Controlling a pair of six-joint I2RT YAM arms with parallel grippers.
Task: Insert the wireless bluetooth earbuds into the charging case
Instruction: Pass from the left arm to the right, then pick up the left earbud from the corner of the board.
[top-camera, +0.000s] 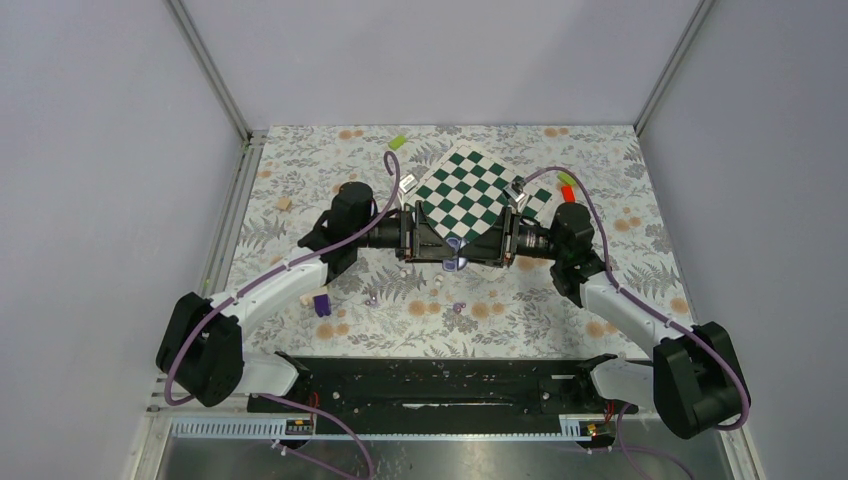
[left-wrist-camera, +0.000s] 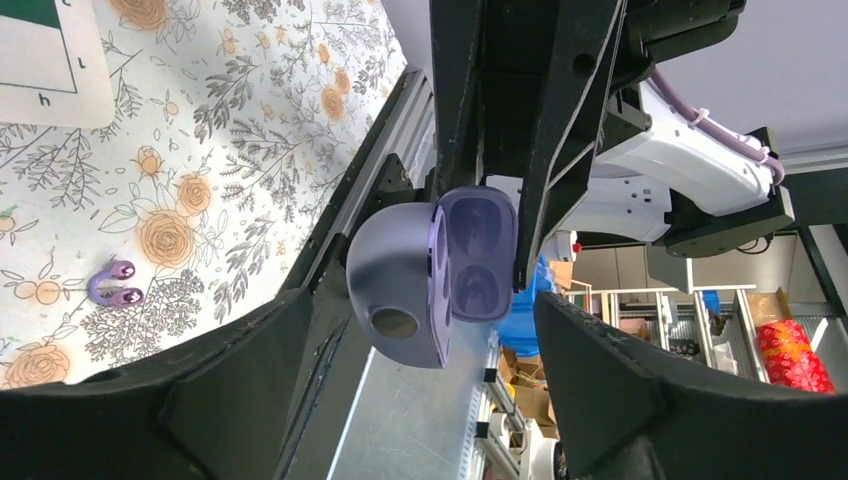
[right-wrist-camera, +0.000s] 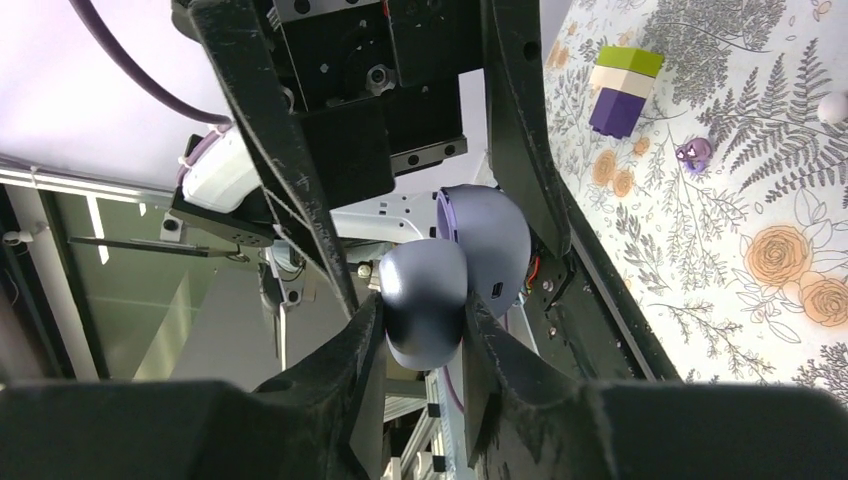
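Top view. Charging case (top-camera: 455, 257) up off the bench (top-camera: 640, 280), at the near edge of the chessboard (top-camera: 465, 195), caught between left claw (top-camera: 443, 250) and right claw (top-camera: 470, 252) set nose to nose. Raised like that, most likely, to let one arm steady the shell and leave the other free to load it. Too small here to tell which claw does the holding. Two lilac specks, judged to be the earbuds (top-camera: 459, 306), down on the floral bench nearer the arm bases, well apart from both claws.

Left wrist view. Case hinged open, lilac-grey, with two oval wells (left-wrist-camera: 478, 255) facing the lens, both bare. Sits between the left claw's own fingers (left-wrist-camera: 240, 380) yet touches neither: spread wide on either side, gripping nothing. Pinched instead by the black fingers reaching in from above. Swung-out half (left-wrist-camera: 395, 285) hanging to the left of the wells. One twin-lobed earbud (left-wrist-camera: 115, 283) flat on the bench, far off to the left.

Right wrist view. Right claw closed on the domed back of the welled half, one finger pressed to each side. Swung-out half just beyond, framed by the left claw's spread fingers. Side pinch probably chosen to keep the wells exposed and steady. Another earbud (right-wrist-camera: 693, 152) on the bench near the stacked block (right-wrist-camera: 622, 85), well apart from this claw.
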